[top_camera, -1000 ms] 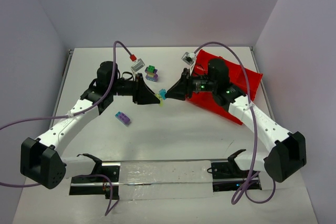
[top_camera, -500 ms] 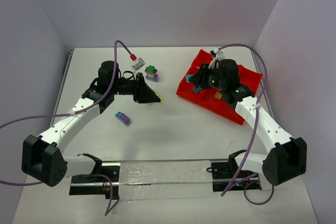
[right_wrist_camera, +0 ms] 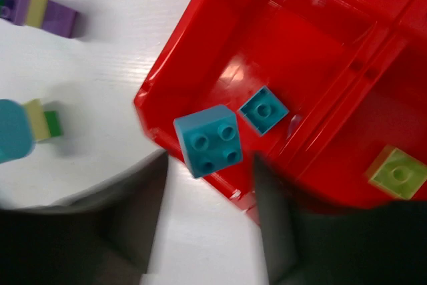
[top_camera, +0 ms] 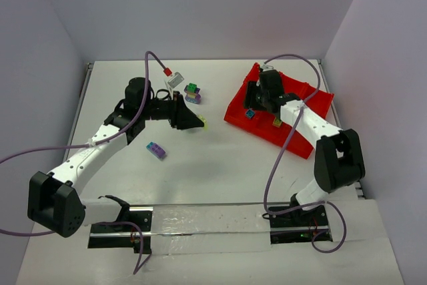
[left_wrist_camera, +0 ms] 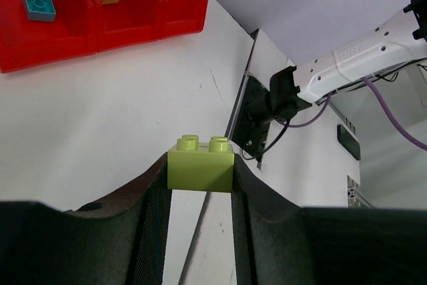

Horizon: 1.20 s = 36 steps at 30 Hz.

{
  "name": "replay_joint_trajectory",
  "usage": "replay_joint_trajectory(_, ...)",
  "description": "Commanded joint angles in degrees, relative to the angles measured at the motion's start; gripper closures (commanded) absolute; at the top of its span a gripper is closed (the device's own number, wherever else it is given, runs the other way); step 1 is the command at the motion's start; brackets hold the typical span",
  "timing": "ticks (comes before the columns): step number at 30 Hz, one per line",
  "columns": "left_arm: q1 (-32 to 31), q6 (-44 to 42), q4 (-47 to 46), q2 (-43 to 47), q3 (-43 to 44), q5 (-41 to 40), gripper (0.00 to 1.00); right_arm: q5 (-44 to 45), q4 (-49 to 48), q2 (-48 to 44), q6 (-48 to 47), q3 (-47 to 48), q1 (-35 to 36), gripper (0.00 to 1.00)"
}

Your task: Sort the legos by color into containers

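- The left arm (top_camera: pixel 93 148) stretches from its base to well above the middle of the table (top_camera: pixel 220 171). The left gripper (top_camera: pixel 198 123) pinches a yellow-green brick (left_wrist_camera: pixel 200 168) by its two sides.
- The right arm (top_camera: pixel 313 128) is folded tight with its elbow high. The right gripper (right_wrist_camera: pixel 210 165) points down over the left corner compartment of the tray (right_wrist_camera: pixel 313 51).
- Its fingers (right_wrist_camera: pixel 137 211) (blurred in the wrist view) stand spread. A teal brick (right_wrist_camera: pixel 208 139) shows between their tips and seems to touch neither. It overlaps the tray's rim, and I cannot tell whether it is in the air or resting.
- A second ago both grippers met nose to nose at mid-table with a teal and yellow-green pair between them. The right one has since swung to the tray with the teal half. The left has hardly moved and keeps the yellow-green half.
- Count at the tray: two teal pieces, namely the teal brick and a small teal brick (right_wrist_camera: pixel 263 109) in the corner compartment. A second yellow-green brick (right_wrist_camera: pixel 399 173) lies across a divider from them.
- Count on the table: three multicolour clumps. One (top_camera: pixel 156 150) lies near the left arm, one sits behind the left gripper, and one lies beneath it.
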<state>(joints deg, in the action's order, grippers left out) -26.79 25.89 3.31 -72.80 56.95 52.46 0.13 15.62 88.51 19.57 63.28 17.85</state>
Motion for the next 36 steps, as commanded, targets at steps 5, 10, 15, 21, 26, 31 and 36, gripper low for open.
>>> replay_joint_trajectory(5, -1.12, 1.55, -0.36, -1.57, 2.98, -4.79, 1.0, 4.66, 0.95, 3.39, -1.64, 8.28, 0.08, 0.14)
replay_joint_trajectory(10, -2.26, 3.87, -1.83, -4.36, 5.17, -6.75, 1.0, 7.87, 3.57, -2.25, -1.97, 8.69, -0.03, 0.15)
replay_joint_trajectory(15, -6.34, 10.23, -6.6, -13.2, 10.4, -10.95, 1.0, 13.07, 4.96, -15.51, -0.1, 3.52, -2.33, 0.15)
replay_joint_trajectory(21, -11.6, 15.66, -8.83, -25.22, 22.21, -14.56, 1.0, 19.92, 8.46, -29.51, 1.12, -1.23, -3.85, 0.13)
replay_joint_trajectory(26, -16.55, 16.05, -3.66, -39.0, 35.54, -18.57, 1.0, 21.74, 11.28, -38.04, 3.14, -3.52, -4.63, 0.13)
replay_joint_trajectory(31, -19.9, 16.09, 2.29, -48.23, 49.51, -20.47, 1.0, 21.37, 11.84, -44.78, 4.2, -5.12, -4.75, 0.13)
replay_joint_trajectory(36, -21.62, 17.05, 7.95, -58.82, 62.89, -22.6, 0.98, 21.5, 13.81, -48.48, 3.45, -6.12, -4.75, 0.13)
